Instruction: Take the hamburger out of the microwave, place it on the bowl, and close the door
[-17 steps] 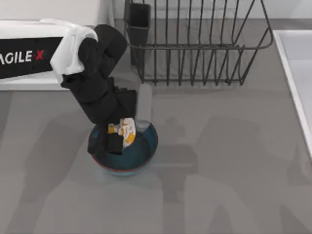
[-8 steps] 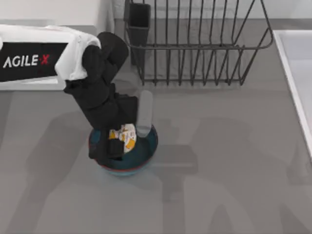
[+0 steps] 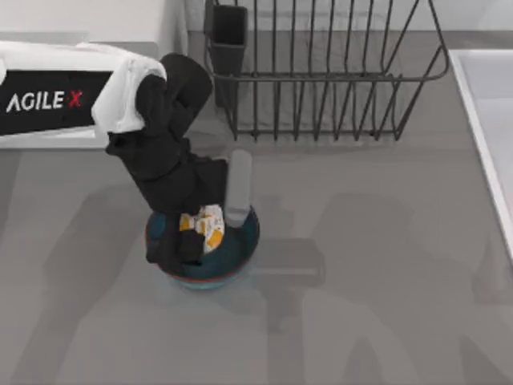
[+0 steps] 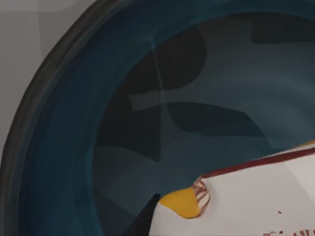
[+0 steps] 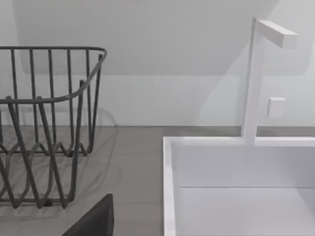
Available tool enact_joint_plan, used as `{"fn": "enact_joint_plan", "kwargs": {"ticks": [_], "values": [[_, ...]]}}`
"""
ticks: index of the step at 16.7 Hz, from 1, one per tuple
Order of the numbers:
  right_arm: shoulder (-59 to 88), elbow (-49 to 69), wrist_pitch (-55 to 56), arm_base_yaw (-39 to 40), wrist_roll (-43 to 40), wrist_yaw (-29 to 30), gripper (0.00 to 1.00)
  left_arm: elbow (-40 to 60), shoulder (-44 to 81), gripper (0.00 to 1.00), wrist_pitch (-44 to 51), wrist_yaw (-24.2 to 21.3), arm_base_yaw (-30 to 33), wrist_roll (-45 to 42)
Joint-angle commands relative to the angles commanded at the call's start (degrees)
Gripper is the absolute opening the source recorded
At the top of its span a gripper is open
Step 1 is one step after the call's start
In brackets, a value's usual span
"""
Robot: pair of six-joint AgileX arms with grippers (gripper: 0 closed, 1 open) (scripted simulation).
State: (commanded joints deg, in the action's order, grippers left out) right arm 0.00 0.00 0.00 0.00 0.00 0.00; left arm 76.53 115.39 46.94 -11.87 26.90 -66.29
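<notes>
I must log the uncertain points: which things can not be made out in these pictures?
- Top view: the left gripper over the deep-blue glazed bowl; its own black body hides the fingers.
- Paper-wrapped hamburger: partly covered by the gripper there; cut by the edge in left wrist view.
- White sink: cut by the edge.

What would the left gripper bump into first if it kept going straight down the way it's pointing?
Most likely the dark inside of the bowl. The left gripper points down into it, with the hamburger at its tip, so the wrapped hamburger would probably press onto the bowl's bottom first. How far off that is, I can't tell.
</notes>
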Motion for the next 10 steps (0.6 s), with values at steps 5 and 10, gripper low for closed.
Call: {"fn": "enact_joint_plan", "kwargs": {"ticks": [5,10], "values": [[0.0,0.0,0.0,0.0,0.0,0.0,1.00,0.0,0.0,1.00,0.0,0.0,0.0,0.0],[0.0,0.0,0.0,0.0,0.0,0.0,1.00,0.0,0.0,1.00,0.0,0.0,0.0,0.0]]}}
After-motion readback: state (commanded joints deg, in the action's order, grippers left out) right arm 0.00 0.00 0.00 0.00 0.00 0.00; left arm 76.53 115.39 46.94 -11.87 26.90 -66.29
